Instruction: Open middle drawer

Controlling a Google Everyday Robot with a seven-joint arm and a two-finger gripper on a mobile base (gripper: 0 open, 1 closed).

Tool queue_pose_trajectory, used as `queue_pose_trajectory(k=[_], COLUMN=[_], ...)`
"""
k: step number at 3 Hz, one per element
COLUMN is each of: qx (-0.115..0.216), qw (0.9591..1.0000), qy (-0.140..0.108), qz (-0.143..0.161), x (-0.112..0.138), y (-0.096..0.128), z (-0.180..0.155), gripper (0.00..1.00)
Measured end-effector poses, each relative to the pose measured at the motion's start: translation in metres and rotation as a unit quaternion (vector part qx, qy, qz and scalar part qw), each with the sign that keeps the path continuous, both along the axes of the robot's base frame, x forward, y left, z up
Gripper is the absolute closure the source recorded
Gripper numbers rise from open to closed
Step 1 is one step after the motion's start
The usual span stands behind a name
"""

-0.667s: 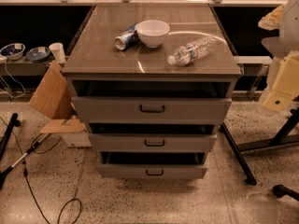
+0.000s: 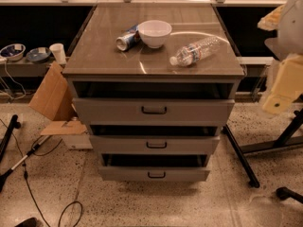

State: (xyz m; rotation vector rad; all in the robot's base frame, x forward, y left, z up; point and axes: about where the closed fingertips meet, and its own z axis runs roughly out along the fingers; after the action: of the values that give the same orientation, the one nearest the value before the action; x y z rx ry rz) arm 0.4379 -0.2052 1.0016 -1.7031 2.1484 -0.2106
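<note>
**Speckled floor, grey cabinet: the middle drawer is not yet pulled**

A speckled floor [image 2: 142, 202] runs under a grey cabinet [image 2: 70, 86] with three drawers. Its brown surface [image 2: 104, 51] carries a white bowl [image 2: 154, 32], a can [image 2: 127, 40] lying just beside the bowl, and a bottle [image 2: 195, 51] on its side.

As I judge it, the job has hardly begun. My gripper [image 2: 283, 86] hangs at the right edge of the view, higher than the top drawer [image 2: 104, 111] and well apart from the cabinet. It touches nothing, and it is wide open. The whole reach is left to do: come across to the front, take the handle [image 2: 156, 145], and draw it towards me.

The middle drawer [image 2: 123, 144] sits second of the three, between the top drawer and the bottom drawer [image 2: 123, 174]. Its front is flat, wide and grey, with the small dark bar handle at its centre. A dark band lies above it, as above each of the others. I cannot tell whether that is a slight opening or only shadow. It stands no further out than its neighbours, so I take it as shut or nearly so.
</note>
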Motion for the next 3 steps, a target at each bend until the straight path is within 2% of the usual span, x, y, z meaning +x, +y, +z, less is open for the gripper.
queue_pose_trajectory(k=[1,2,3], qx=[0.011,0.031,0.06], qw=[0.999,0.9973,0.9941], qy=[0.003,0.022,0.048], qz=[0.042,0.063,0.076], x=[0.0,-0.001,-0.003], y=[0.012,0.021,0.031], z=[-0.032,-0.082,-0.149], gripper=[0.0,0.0,0.0])
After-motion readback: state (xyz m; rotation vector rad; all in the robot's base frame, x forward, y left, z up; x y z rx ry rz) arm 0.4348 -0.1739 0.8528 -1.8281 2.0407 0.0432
